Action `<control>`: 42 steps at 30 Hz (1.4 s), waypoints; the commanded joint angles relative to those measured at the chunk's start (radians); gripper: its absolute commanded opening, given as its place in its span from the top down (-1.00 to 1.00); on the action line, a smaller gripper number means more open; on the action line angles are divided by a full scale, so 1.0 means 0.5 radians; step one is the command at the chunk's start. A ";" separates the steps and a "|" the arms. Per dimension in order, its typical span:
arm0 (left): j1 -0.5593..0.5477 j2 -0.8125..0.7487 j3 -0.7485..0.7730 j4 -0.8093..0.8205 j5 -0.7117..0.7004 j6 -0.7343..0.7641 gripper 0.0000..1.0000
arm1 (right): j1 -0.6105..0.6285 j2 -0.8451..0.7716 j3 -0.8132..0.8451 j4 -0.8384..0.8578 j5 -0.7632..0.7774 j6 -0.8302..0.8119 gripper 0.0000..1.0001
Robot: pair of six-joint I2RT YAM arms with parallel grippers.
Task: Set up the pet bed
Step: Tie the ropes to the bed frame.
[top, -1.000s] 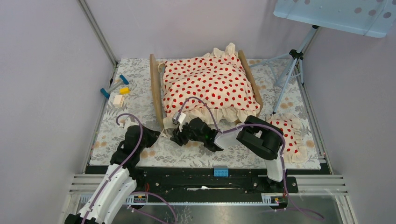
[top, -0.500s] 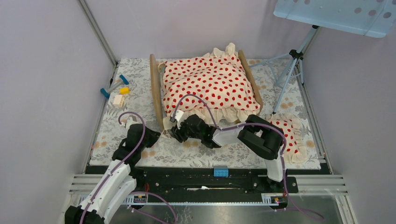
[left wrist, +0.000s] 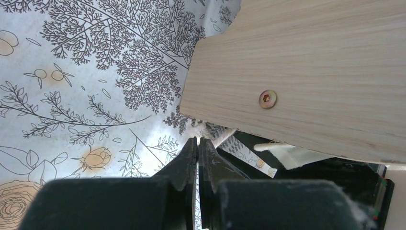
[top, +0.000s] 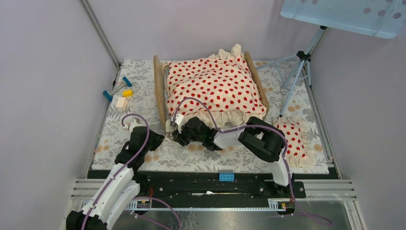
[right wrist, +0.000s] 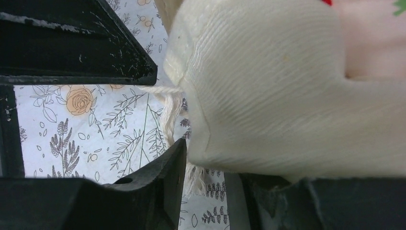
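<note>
Floral mat carries the light-wood pet bed at centre-back, under a cream red-dotted ruffled blanket. Right gripper — jaws apart around the ruffle, grip unclear — meets its near-left corner; left gripper, pinched closed, sits just beside.

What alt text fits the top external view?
A light-wood pet bed sits on a floral mat, draped with a cream, red-dotted blanket; the right gripper is at the blanket's near-left ruffle. The left gripper sits by the bed's near-left corner. A matching pillow lies right, small blocks left.
</note>
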State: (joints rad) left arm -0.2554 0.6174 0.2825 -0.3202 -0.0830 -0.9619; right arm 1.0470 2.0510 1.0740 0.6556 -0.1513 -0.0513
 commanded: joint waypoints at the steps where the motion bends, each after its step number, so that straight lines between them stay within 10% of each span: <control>1: -0.005 0.000 0.084 0.062 -0.037 0.042 1.00 | -0.023 0.038 0.042 -0.023 -0.058 -0.030 0.18; 17: -0.005 -0.005 0.066 0.074 -0.026 0.026 1.00 | 0.022 0.064 -0.050 -0.183 -0.094 -0.092 0.25; 29: -0.005 -0.008 0.065 0.073 -0.031 0.020 1.00 | 0.032 -0.050 -0.128 -0.156 0.010 0.012 0.83; 42: -0.005 0.023 0.040 0.111 0.000 0.012 1.00 | 0.032 -0.261 -0.207 -0.061 -0.039 0.022 0.28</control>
State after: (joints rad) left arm -0.2554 0.6193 0.2825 -0.3191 -0.0822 -0.9607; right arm 1.0538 2.0029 0.9833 0.6102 -0.1669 -0.0360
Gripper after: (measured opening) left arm 0.014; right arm 0.344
